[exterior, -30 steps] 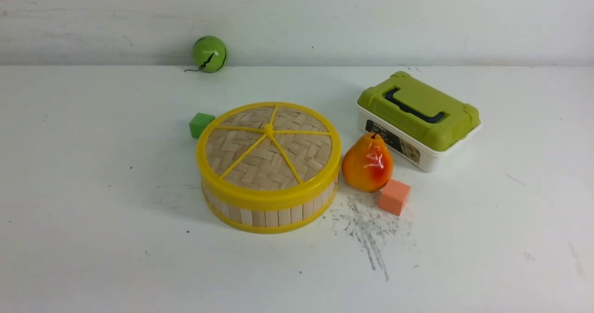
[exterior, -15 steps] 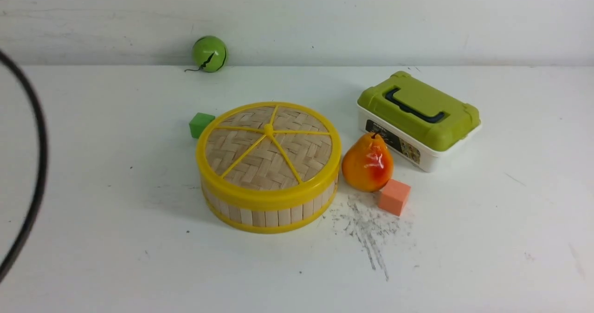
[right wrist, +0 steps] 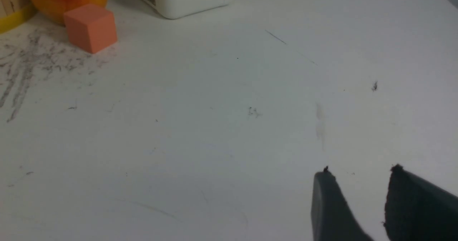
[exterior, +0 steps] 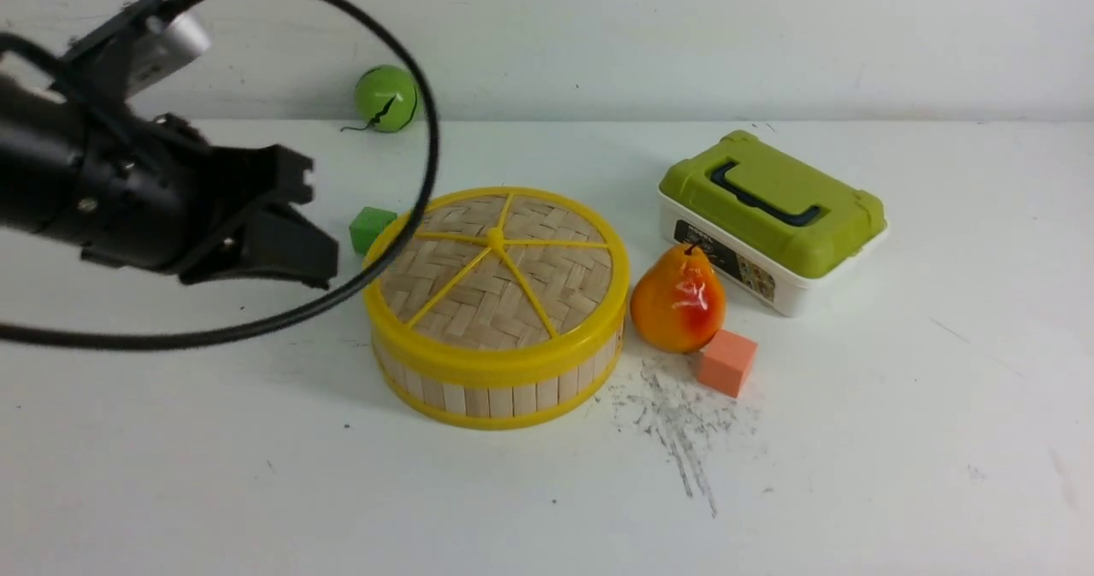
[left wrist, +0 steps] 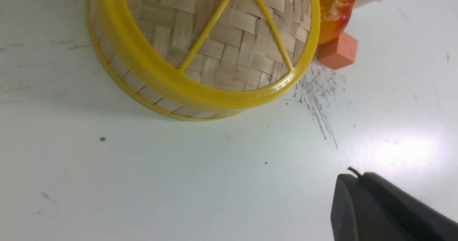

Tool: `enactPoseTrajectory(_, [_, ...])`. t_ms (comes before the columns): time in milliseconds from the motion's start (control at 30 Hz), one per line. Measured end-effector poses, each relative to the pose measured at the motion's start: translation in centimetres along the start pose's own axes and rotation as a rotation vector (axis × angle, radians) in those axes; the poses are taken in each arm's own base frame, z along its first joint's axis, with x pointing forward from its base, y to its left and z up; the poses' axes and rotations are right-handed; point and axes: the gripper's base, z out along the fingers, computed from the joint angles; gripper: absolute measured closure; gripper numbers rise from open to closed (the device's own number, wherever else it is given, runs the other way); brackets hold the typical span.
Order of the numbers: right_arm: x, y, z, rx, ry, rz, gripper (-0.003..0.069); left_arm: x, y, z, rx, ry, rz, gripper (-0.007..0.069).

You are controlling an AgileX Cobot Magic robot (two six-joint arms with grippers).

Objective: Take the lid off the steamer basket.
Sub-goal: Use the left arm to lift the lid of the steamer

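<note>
One second ago, no arm in the front view; now swung in from the left edge, with left fingers spread wide and empty, near the lid but not touching. Still seated flush on the steamer basket, mid-frame on the table. Approach under way, grasp not yet begun. Right fingers slightly parted, empty, low over the table

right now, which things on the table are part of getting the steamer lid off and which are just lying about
For the job:
lid
steamer basket
left gripper

Just lying about:
pear
orange cube
green cube
green ball
green-lidded box
</note>
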Motion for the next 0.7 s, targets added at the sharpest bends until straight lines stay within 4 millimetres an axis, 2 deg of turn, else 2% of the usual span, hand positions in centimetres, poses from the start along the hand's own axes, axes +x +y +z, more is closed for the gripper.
enactPoseTrajectory(33, [0.0,0.0,0.0,0.000,0.000,0.000,0.0419,-0.1,0.0,0.4,-0.002,0.011,-0.003,0.0637])
enactPoseTrajectory(100, [0.0,0.0,0.0,0.000,0.000,0.000,0.0419,-2.0,-2.2,2.6,-0.027,0.061,0.077,0.0637])
enactPoseTrajectory(333, [0.0,0.0,0.0,0.000,0.000,0.000,0.0419,-6.4,-5.8,8.3,-0.191,0.102,0.218,0.0637])
enactPoseTrajectory(400, [0.0,0.0,0.0,0.000,0.000,0.000,0.0419,-6.9,-6.2,9.1,-0.219,0.104,0.239,0.0637])
enactPoseTrajectory(433, [0.0,0.0,0.0,0.000,0.000,0.000,0.0419,-7.4,-6.5,10.4,-0.260,0.117,0.273,0.0637])
enactPoseTrajectory(500, [0.0,0.0,0.0,0.000,0.000,0.000,0.0419,-8.0,-6.7,11.0,-0.291,0.111,0.296,0.0637])
enactPoseTrajectory(533, [0.0,0.0,0.0,0.000,0.000,0.000,0.0419,-8.6,-6.8,12.2,-0.318,0.112,0.318,0.0635])
enactPoseTrajectory(600, [0.0,0.0,0.0,0.000,0.000,0.000,0.0419,-8.9,-6.8,13.2,-0.333,0.115,0.330,0.0621])
enactPoseTrajectory(667, [0.0,0.0,0.0,0.000,0.000,0.000,0.0419,-9.2,-6.6,13.9,-0.343,0.115,0.336,0.0594])
enactPoseTrajectory(700, [0.0,0.0,0.0,0.000,0.000,0.000,0.0419,-9.3,-6.3,14.8,-0.355,0.121,0.345,0.0558])
